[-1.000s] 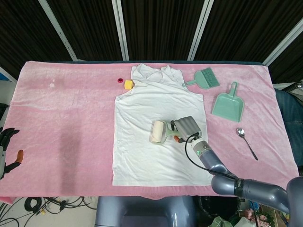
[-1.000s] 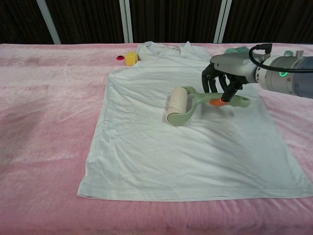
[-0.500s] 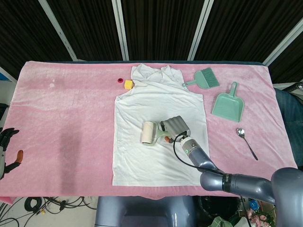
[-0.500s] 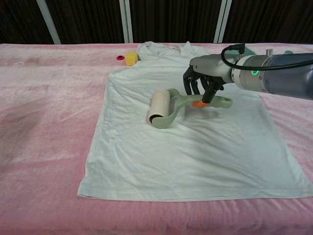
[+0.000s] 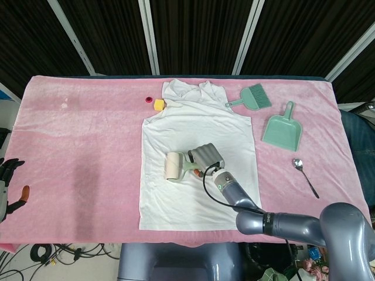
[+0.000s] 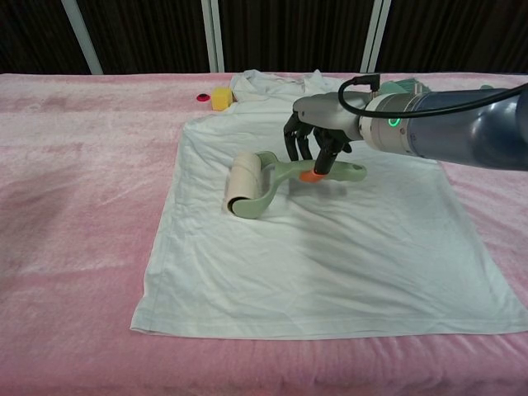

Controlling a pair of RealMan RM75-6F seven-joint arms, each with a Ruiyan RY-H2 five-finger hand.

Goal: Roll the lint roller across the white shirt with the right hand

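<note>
Right hand (image 6: pixel 318 144) grips lint roller (image 6: pixel 262 179) by its green handle, roller head down on white shirt (image 6: pixel 330 239).
Fingers curled round the handle, orange-tipped thumb against it. Roller sits left of the shirt's middle, shirt spread flat on pink tablecloth (image 5: pixel 88 140). Left hand (image 5: pixel 8 186) raised at the table's left edge, holding nothing, dark fingers apart. Brush (image 5: pixel 253 97), dustpan (image 5: pixel 282 130), spoon (image 5: pixel 304 175) lie right of the shirt.

Head view looks steeply down from high above, taking in the whole pink tabletop (image 5: pixel 88 146) edge to edge. Chest view sits low and close, facing across it. Both share the white shirt (image 5: pixel 196 132) and the right hand (image 6: pixel 318 142).
</note>
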